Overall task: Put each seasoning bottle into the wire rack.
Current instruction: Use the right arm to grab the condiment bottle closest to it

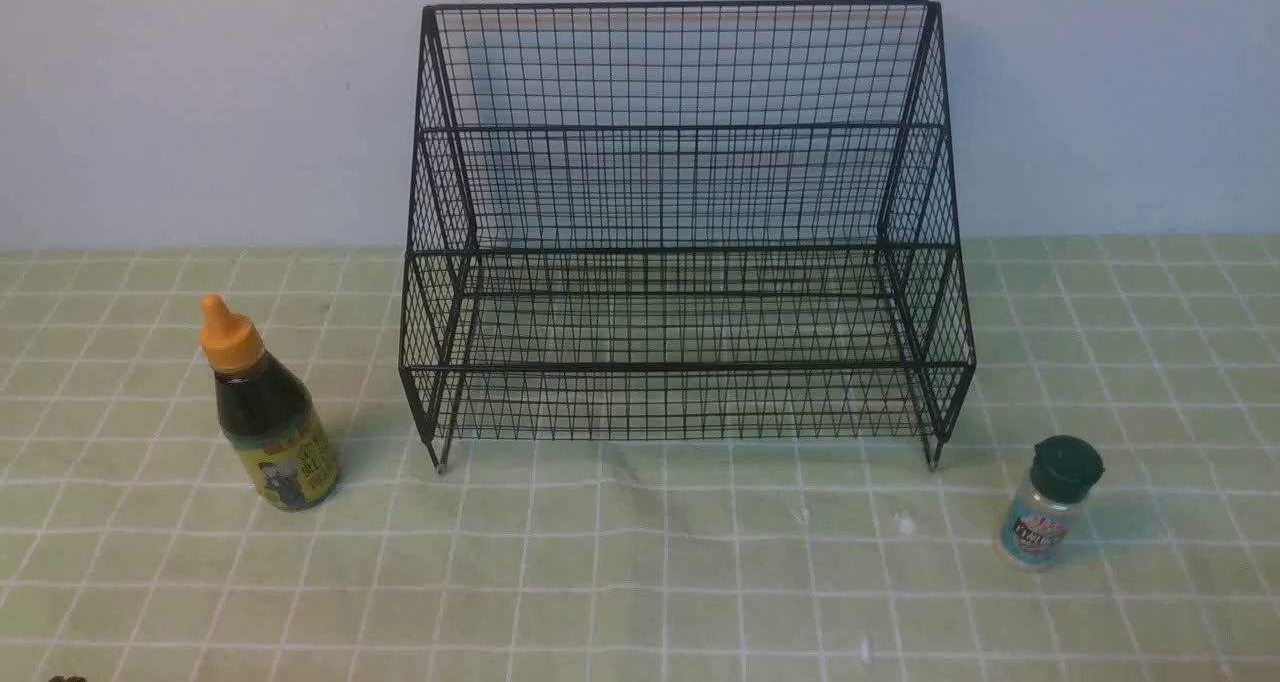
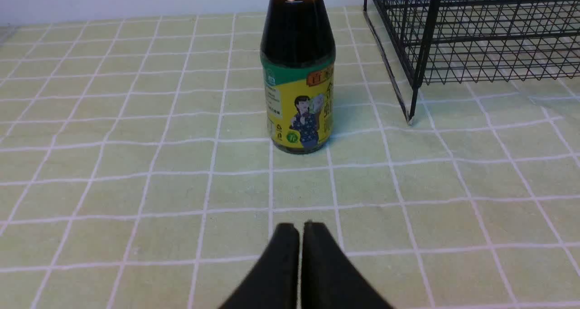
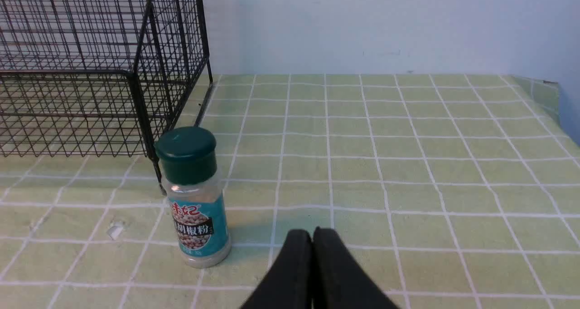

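Both bottles stand upright on the surface [image 1: 640, 602], outside the wire rack [image 1: 680, 242]. The dark-liquid bottle [image 2: 299, 73] is just off the rack's left front foot, straight ahead of the left hand [image 2: 301, 227]. The small shaker [image 3: 195, 195] is just off the rack's right front foot, ahead of the right hand [image 3: 312, 234] and slightly rackward. Both hands are pinched shut, holding nothing. Each arm looks nearer its own bottle.

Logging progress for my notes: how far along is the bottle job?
Done: nothing; no bottle is in the rack. In hand: nothing; the left hand and right hand are shut and bare. Left: the sauce bottle and the shaker both stand on the cloth outside the rack, to go in.
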